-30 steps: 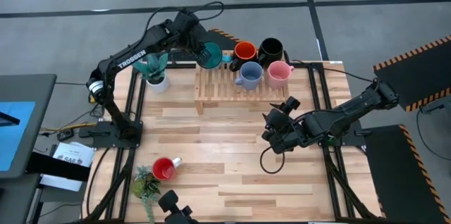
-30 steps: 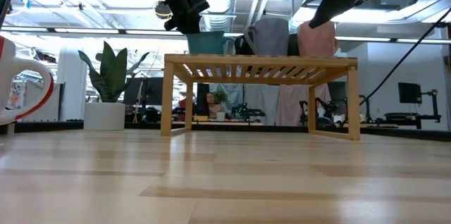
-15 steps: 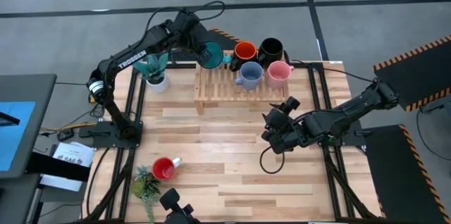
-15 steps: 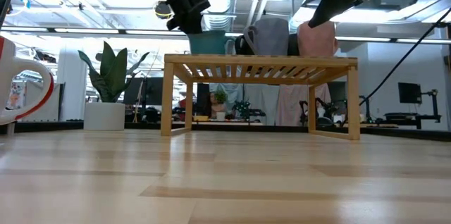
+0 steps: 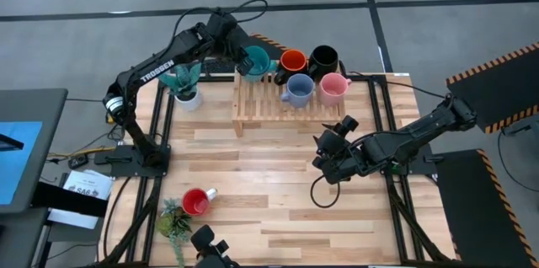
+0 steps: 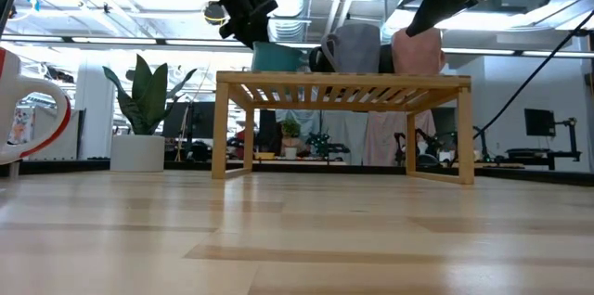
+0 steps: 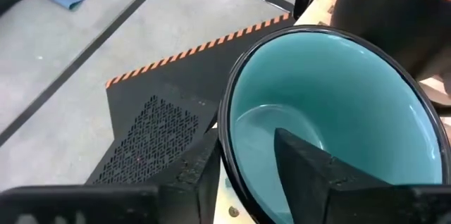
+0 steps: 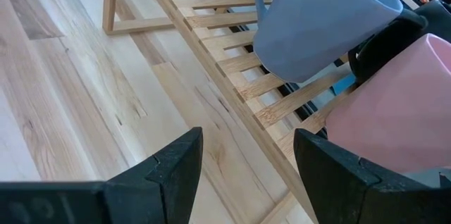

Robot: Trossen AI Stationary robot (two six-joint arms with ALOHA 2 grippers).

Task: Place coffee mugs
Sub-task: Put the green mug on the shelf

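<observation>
**Teal mug set on the rack**

Wooden desk [image 5: 278, 192] carries a slatted rack [image 5: 282, 109] at its far side. On the rack stand the black mug [image 5: 323, 60], orange mug [image 5: 291, 62], pale blue mug [image 5: 297, 89] and pink mug [image 5: 333, 88]. The red mug [image 5: 196, 202] lies near the front, beside a plant [image 5: 174, 220].

The left gripper [image 7: 243, 164], jaws opening around the rim of the teal mug [image 5: 255, 61], lets go of it at the rack's far left corner, just beside the orange one. I think it should back off clear of the rim and keep clear of the orange mug. The teal mug is empty.

The right gripper [image 8: 243, 157] waits with jaws open over mid-desk.
</observation>
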